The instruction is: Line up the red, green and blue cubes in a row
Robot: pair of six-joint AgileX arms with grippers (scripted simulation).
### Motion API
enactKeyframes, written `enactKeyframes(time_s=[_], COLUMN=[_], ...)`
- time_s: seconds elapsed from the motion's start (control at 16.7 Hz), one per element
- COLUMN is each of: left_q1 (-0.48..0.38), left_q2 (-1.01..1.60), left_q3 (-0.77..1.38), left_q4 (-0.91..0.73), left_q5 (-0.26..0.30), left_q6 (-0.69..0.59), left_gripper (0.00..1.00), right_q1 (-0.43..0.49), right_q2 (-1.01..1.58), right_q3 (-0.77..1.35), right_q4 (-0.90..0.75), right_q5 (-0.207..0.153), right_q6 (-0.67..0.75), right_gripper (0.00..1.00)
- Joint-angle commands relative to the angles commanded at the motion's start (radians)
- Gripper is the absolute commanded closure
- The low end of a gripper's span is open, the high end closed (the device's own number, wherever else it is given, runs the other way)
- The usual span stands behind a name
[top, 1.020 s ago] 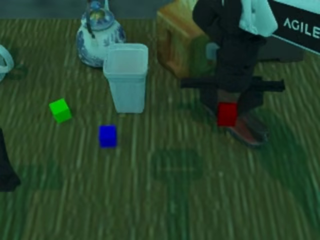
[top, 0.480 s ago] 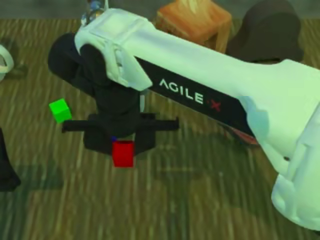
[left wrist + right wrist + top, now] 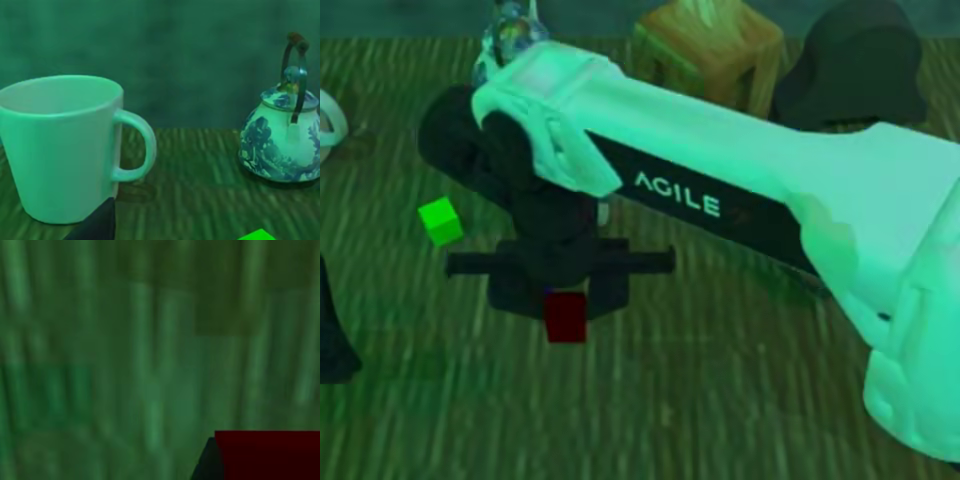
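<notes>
Our right hand (image 3: 565,300) grips the red cube (image 3: 565,317) at the frame's lower left; we should lower it level, aligned with the green cube (image 3: 440,220).

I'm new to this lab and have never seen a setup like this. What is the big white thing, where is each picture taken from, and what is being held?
The big white shape is my right arm, one of two AgileX robot arms at a table. The top view looks down from above. There the right gripper, at the end of that arm, holds the red cube over the table. The green cube lies to its left. The blue cube is hidden under the arm. Behind stand a wooden box and a blue-and-white teapot.

The left wrist view comes from a camera on my left arm, parked at the table's left edge. It shows a white mug, the same teapot and a corner of the green cube.

The right wrist view looks down at the table, with the red cube at the picture's edge.
</notes>
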Motion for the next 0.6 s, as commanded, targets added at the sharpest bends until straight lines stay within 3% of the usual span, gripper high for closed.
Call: enactKeyframes(time_s=[0.3, 0.6], left_q1=[0.0, 0.0], left_q2=[0.0, 0.0], left_q3=[0.0, 0.0], left_q4=[0.0, 0.0], left_q5=[0.0, 0.0], left_q6=[0.0, 0.0], left_gripper=[0.0, 0.0], right_q1=[0.003, 0.004], right_q2=[0.002, 0.003], right_q3=[-0.188, -0.207], right_q4=[0.184, 0.203], right_q5=[0.001, 0.002], right_q6=[0.003, 0.004], right_gripper=[1.0, 1.0])
